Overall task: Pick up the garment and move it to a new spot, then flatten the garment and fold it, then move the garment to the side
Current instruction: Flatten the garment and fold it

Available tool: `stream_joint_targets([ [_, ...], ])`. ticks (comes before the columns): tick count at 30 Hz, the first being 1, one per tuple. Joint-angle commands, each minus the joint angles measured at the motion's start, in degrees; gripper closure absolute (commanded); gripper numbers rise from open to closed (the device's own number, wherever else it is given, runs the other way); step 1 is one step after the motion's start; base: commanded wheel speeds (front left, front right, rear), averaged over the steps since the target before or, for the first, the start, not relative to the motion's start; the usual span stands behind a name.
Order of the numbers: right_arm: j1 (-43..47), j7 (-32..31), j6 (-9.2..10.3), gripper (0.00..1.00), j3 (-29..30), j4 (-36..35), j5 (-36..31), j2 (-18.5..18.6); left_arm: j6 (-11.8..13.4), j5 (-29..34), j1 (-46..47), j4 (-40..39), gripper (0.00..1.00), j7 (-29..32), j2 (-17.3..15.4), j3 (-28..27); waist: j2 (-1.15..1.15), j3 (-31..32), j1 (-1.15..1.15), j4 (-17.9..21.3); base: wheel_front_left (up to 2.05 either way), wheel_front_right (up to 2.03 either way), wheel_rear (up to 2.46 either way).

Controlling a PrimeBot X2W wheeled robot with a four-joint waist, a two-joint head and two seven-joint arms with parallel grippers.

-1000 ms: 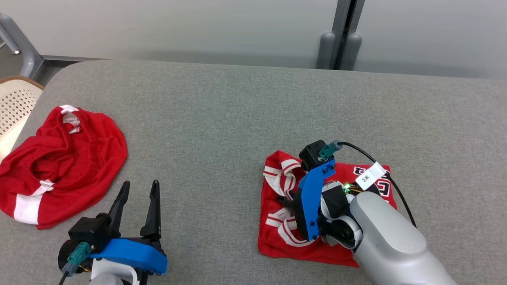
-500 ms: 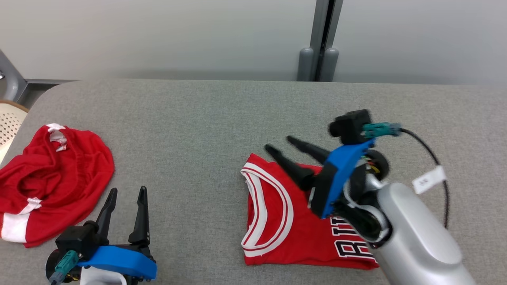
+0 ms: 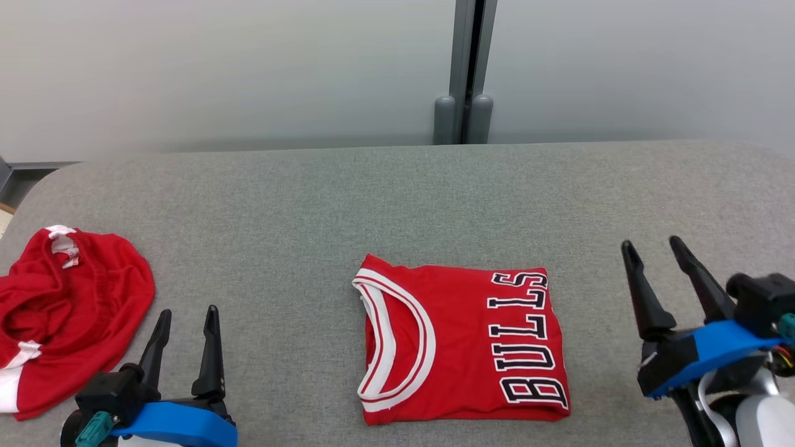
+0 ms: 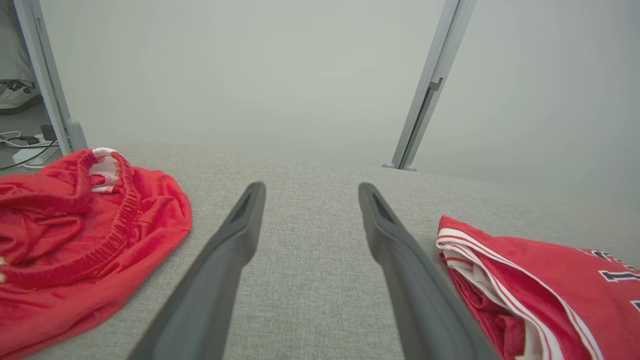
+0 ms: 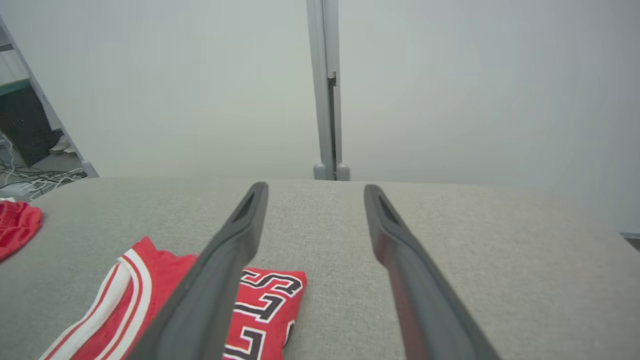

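Right claw (image 3: 651,243) has drawn off the folded jersey (image 3: 459,347), open; left claw (image 3: 189,311) open too.

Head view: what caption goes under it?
Folded red jersey lies on the gray table between the open left tool and right tool.

The left gripper (image 3: 189,311) and the right gripper (image 3: 651,242) each have two long, dark grey fingers (image 4: 235,255) that taper to blunt tips, with a shallow slot sunk into each finger near its tip. The fingers rise from a black base under a bright blue bracket (image 3: 714,344) with rounded edges. A black block (image 3: 761,295) sits on the bracket, with a teal plug (image 3: 93,428) in it. At the right wrist there are thin red and yellow wires (image 3: 781,359) and a smooth, rounded, pale silver forearm (image 3: 761,425).
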State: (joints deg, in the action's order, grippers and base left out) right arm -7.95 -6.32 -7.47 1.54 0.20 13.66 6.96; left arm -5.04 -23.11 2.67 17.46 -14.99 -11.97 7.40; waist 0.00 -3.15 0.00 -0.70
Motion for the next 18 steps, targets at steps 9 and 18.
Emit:
stream_joint_targets([
  [9,7.7,4.6,-0.04,0.00,3.9,0.4,-4.7,-2.8,0.6,0.2,-2.1,-0.1,0.00,-0.2,-0.3,-0.4,0.00,2.4,0.00,2.0,0.00,0.00,0.00],
  [18,8.7,5.6,-0.04,0.00,2.4,3.1,-4.5,-2.0,1.1,0.3,-3.3,-0.3,0.00,0.7,-0.7,0.2,0.00,3.3,0.00,3.1,0.00,0.00,0.00],
])
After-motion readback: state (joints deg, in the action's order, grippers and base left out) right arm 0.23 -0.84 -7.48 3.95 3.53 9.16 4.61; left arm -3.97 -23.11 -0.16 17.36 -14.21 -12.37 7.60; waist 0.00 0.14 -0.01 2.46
